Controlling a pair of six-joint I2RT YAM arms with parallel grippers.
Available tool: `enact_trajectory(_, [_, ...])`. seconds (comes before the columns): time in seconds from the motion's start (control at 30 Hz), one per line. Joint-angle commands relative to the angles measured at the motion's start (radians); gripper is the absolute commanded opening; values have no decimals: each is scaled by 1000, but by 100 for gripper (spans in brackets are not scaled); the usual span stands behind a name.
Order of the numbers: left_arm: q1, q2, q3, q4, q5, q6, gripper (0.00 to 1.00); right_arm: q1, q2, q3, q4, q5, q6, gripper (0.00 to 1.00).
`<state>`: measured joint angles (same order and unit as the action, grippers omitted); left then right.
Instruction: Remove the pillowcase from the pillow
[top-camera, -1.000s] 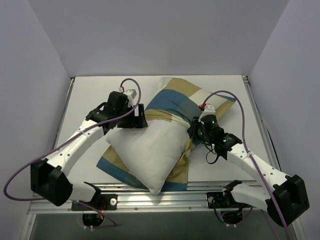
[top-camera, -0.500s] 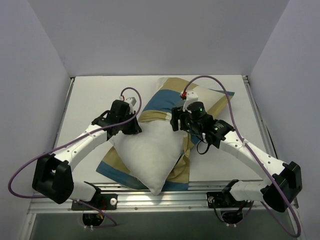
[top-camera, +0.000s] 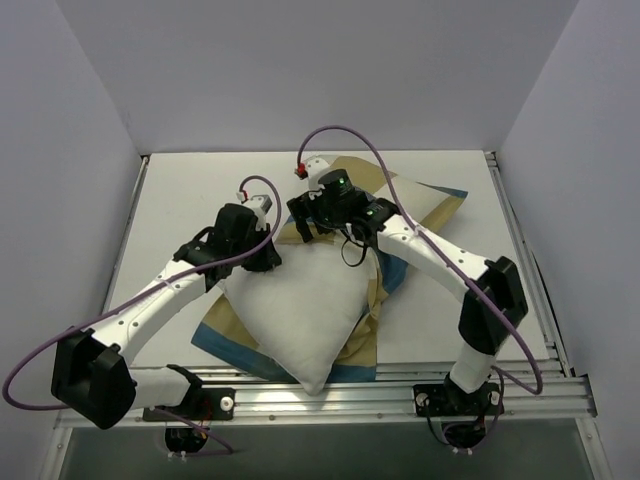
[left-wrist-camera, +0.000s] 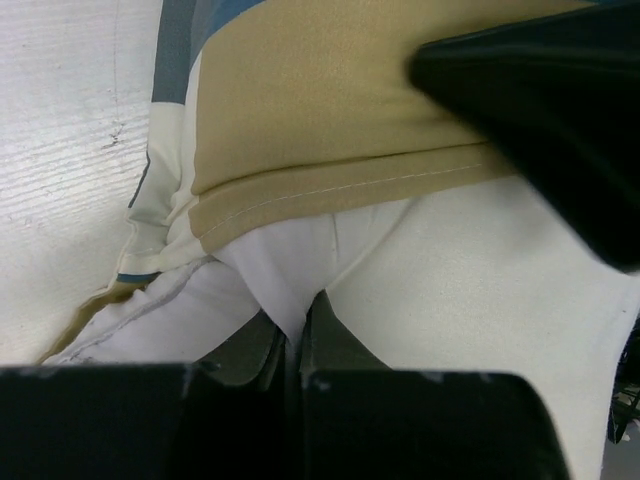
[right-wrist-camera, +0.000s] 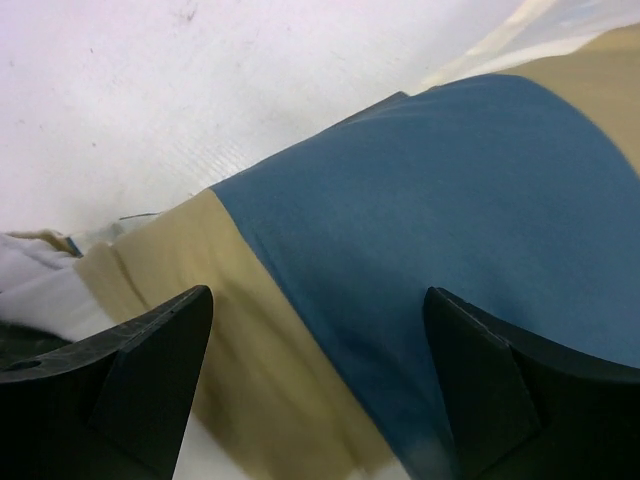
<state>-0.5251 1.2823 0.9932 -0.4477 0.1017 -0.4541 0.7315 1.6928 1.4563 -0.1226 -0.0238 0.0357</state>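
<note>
Left fingers clench a fold of the white pillow, which lies half out of its patchwork pillowcase on the counter. Right fingers hover spread above the cover. The best move is probably to seize cloth only (no stuffing) and pull away. The arms partly hide the cover's hem.
</note>
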Motion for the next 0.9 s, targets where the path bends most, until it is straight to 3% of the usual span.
enact_trajectory(0.0, [-9,-38,-1,14,-28,26,2,9,73,53,-2,-64,-78,81])
enact_trajectory(0.1, [-12,-41,-1,3,-34,25,2,6,131,50,9,-36,-91,76])
enact_trajectory(0.17, [-12,-52,1,-12,-54,25,2,-4,163,41,12,7,-86,55])
enact_trajectory(0.2, [-12,-66,5,-37,-63,25,2,-23,171,36,14,71,-80,33])
enact_trajectory(0.3, [-12,-107,28,-106,-92,35,2,-91,171,12,34,162,-50,0])
enact_trajectory(0.5, [-10,-208,108,-282,-165,72,2,-262,125,25,28,407,62,0])
enact_trajectory(0.67, [-9,-303,140,-374,-165,66,2,-444,93,45,1,433,144,0])
enact_trajectory(0.87, [-9,-417,171,-512,-209,46,2,-566,74,42,-37,481,220,0])
